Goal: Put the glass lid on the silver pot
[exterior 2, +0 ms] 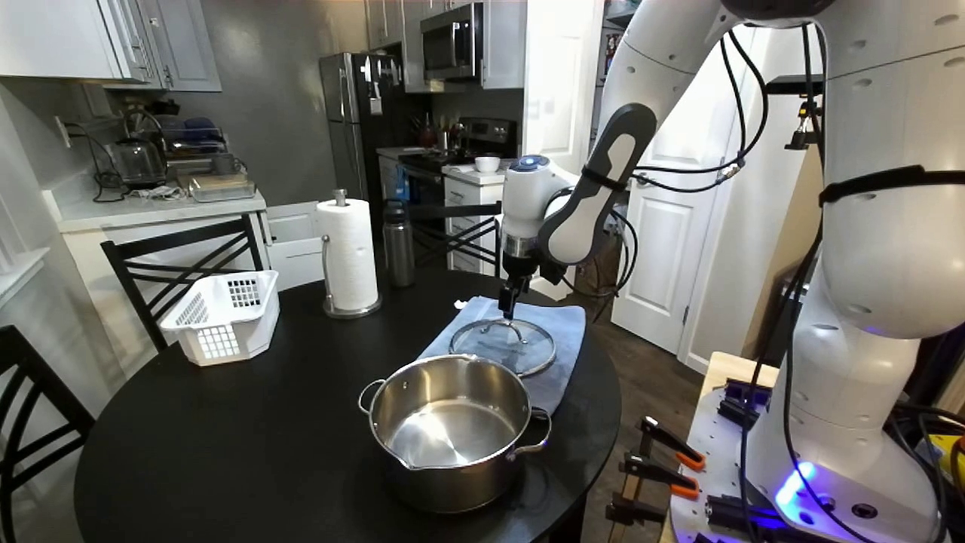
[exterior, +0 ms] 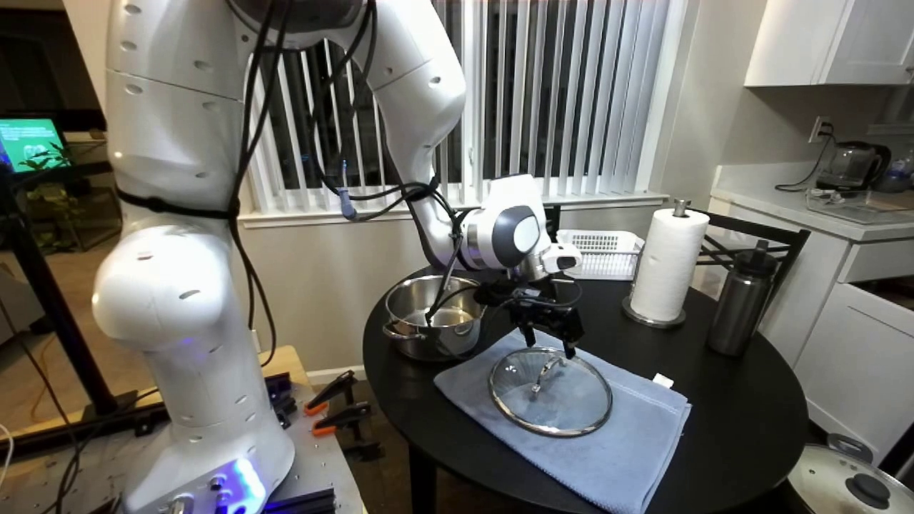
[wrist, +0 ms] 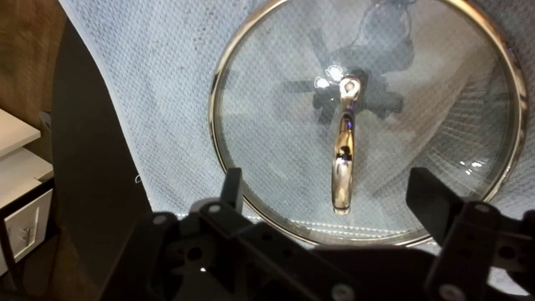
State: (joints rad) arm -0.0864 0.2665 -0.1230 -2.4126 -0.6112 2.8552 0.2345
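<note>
The glass lid (exterior: 550,400) lies flat on a blue towel (exterior: 635,446), with its arched metal handle upward. It also shows in an exterior view (exterior 2: 490,348) and in the wrist view (wrist: 284,138). My gripper (exterior: 550,345) is open and empty above the lid, over its handle. It also shows in an exterior view (exterior 2: 509,311). In the wrist view the gripper's fingers (wrist: 325,172) are spread wide, with the lid's handle in the gap between them, apart from both. The silver pot (exterior 2: 456,483) stands uncovered and empty beside the towel; cables partly cover it in an exterior view (exterior: 435,344).
The round black table (exterior 2: 249,445) carries everything. A paper towel roll (exterior 2: 349,256) on a stand, a dark metal bottle (exterior: 741,307) and a white basket (exterior 2: 226,320) stand on it. Black chairs (exterior 2: 185,268) surround it. Clamps (exterior: 343,417) sit at the robot's mount edge.
</note>
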